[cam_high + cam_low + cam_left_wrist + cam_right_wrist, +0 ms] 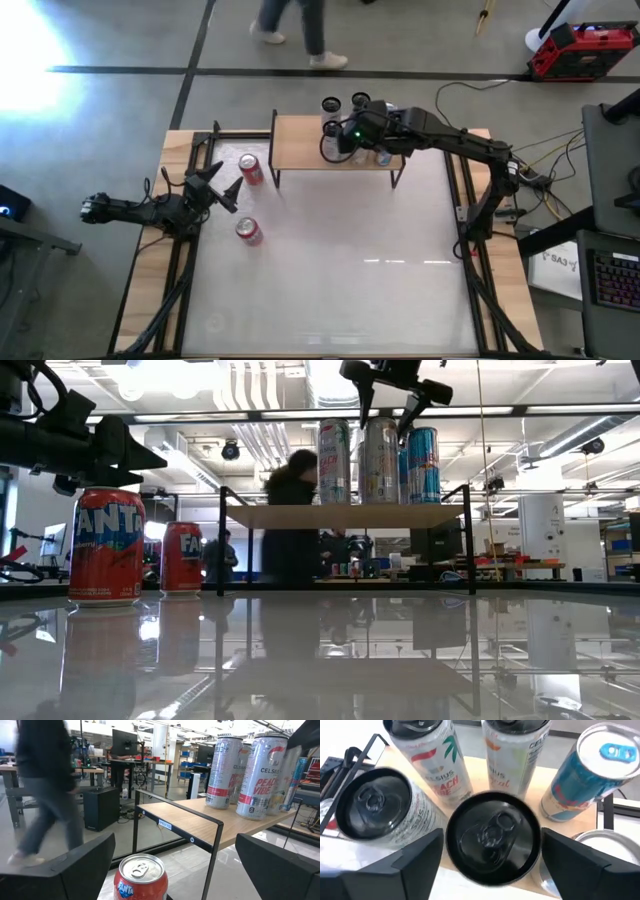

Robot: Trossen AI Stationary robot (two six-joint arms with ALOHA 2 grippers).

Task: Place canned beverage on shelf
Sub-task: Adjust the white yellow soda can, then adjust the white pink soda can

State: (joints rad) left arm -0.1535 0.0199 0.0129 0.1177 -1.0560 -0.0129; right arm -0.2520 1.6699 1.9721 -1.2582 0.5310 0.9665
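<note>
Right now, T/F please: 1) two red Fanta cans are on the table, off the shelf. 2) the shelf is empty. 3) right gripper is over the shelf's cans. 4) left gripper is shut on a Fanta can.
1) True: two Fanta cans stand on the table, beside the shelf.
2) False: several tall cans stand on it.
3) True: the right gripper straddles a black-topped can, fingers apart.
4) False: the left gripper is open, holding nothing.

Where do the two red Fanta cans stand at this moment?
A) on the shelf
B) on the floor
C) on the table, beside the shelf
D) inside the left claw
C: both red Fanta cans stand on the table, off the shelf, near the left claw.
</note>
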